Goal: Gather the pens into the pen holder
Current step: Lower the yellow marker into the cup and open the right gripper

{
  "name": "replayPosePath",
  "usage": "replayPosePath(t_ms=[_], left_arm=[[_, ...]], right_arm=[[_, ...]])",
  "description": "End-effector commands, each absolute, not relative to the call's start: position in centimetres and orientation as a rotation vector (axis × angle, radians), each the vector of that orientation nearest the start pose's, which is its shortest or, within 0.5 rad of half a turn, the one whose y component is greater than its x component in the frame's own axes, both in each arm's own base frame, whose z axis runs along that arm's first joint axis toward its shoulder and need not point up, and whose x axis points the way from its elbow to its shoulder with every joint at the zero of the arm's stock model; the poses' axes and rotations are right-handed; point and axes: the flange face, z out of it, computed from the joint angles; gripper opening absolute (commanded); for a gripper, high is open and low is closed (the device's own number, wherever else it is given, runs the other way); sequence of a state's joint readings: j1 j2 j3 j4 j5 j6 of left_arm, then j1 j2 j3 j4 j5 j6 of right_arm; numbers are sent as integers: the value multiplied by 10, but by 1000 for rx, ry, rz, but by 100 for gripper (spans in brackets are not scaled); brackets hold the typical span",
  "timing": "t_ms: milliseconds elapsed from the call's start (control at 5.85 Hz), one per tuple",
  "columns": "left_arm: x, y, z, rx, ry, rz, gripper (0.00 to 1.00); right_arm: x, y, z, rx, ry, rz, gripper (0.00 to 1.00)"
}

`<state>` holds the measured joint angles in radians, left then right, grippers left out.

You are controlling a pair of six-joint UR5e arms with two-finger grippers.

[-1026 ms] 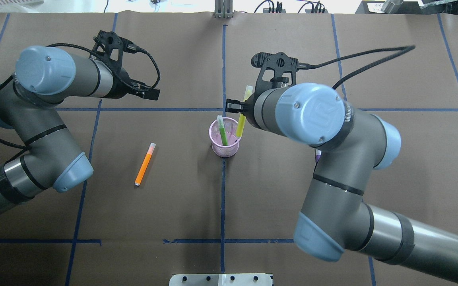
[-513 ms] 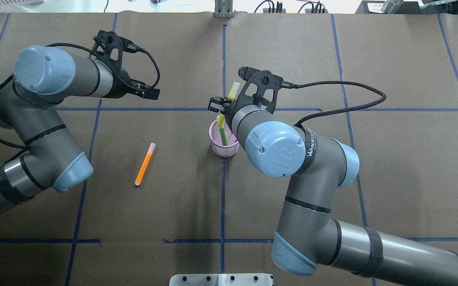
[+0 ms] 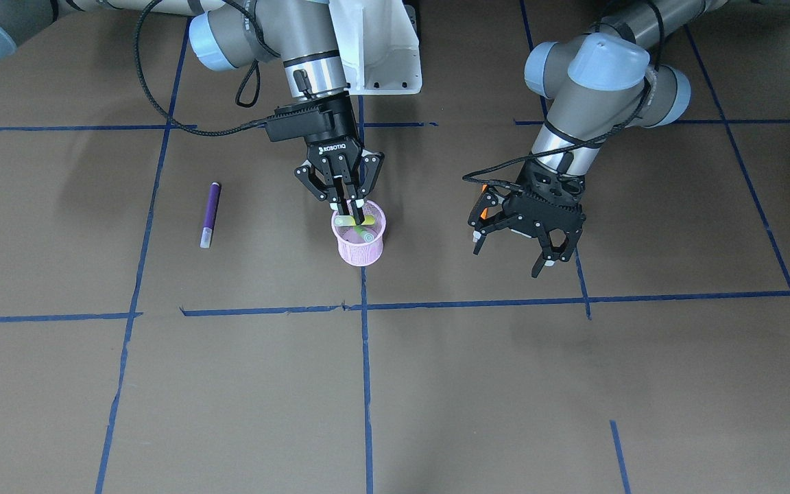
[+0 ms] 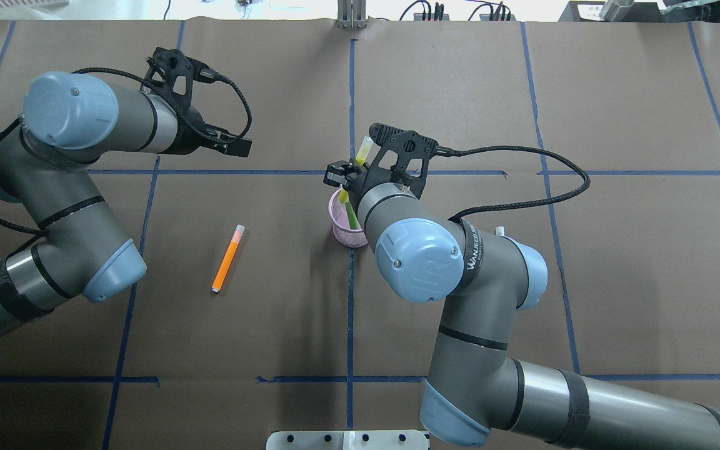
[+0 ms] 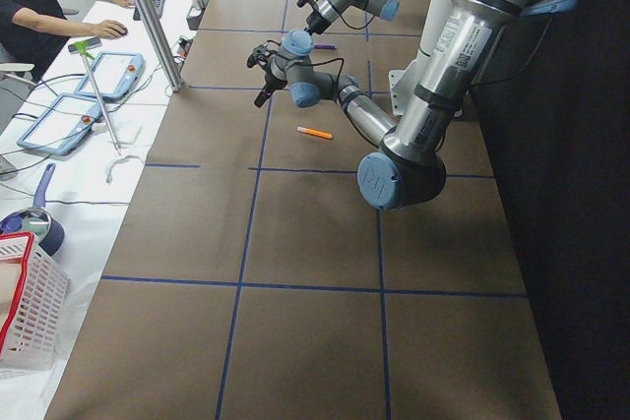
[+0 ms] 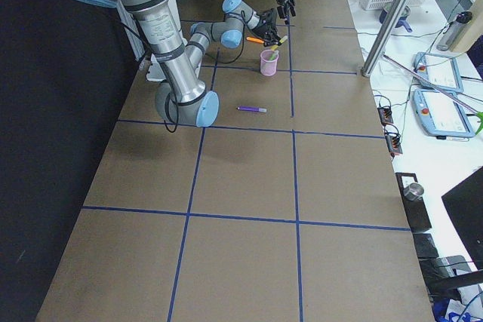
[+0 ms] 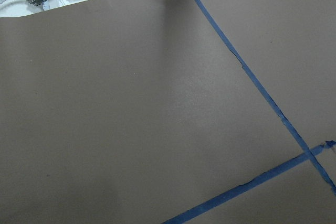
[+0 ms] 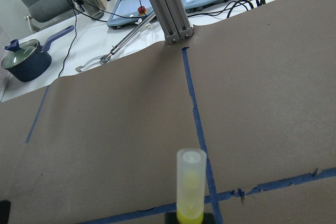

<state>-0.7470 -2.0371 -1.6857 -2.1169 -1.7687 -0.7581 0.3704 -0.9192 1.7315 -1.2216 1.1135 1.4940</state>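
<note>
The pink mesh pen holder (image 3: 359, 245) (image 4: 341, 230) stands at the table's middle with a green pen (image 4: 352, 215) leaning inside. My right gripper (image 3: 348, 208) is shut on a yellow pen (image 4: 364, 150) (image 8: 190, 187), which it holds at a slant with its lower end inside the holder's rim. An orange pen (image 4: 227, 258) lies flat to the holder's left. A purple pen (image 3: 210, 214) (image 6: 251, 109) lies on the right arm's side, mostly hidden under that arm in the overhead view. My left gripper (image 3: 513, 251) hangs open and empty above the table, beyond the orange pen.
Blue tape lines (image 4: 350, 112) divide the brown table cover into squares. A metal post (image 4: 350, 15) stands at the far edge and a metal plate (image 4: 347, 439) at the near edge. Cables, pendants and a person's arms (image 5: 59, 17) lie beyond the far edge.
My right arm has swung left and brought the yellow pen over the holder, lowering its tip inside the rim. The left arm and the orange pen have not moved.
</note>
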Motion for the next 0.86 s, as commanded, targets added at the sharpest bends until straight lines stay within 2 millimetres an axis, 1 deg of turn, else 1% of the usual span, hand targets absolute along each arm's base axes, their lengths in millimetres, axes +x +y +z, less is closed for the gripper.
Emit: replayPosePath(t_ms=[0, 171, 342, 513, 684], left_arm=[[400, -525, 279, 664, 923, 170, 100], [400, -525, 279, 664, 923, 169, 100], [401, -526, 282, 649, 926, 149, 100], [406, -524, 289, 615, 931, 125, 100], [406, -523, 289, 599, 931, 131, 100]], right_arm=[[-547, -392, 165, 667, -1021, 520, 25], [-549, -390, 169, 678, -1004, 522, 99], [-548, -390, 169, 712, -996, 540, 100], [-546, -390, 167, 711, -1002, 541, 100], [-543, -390, 165, 697, -1015, 533, 100]])
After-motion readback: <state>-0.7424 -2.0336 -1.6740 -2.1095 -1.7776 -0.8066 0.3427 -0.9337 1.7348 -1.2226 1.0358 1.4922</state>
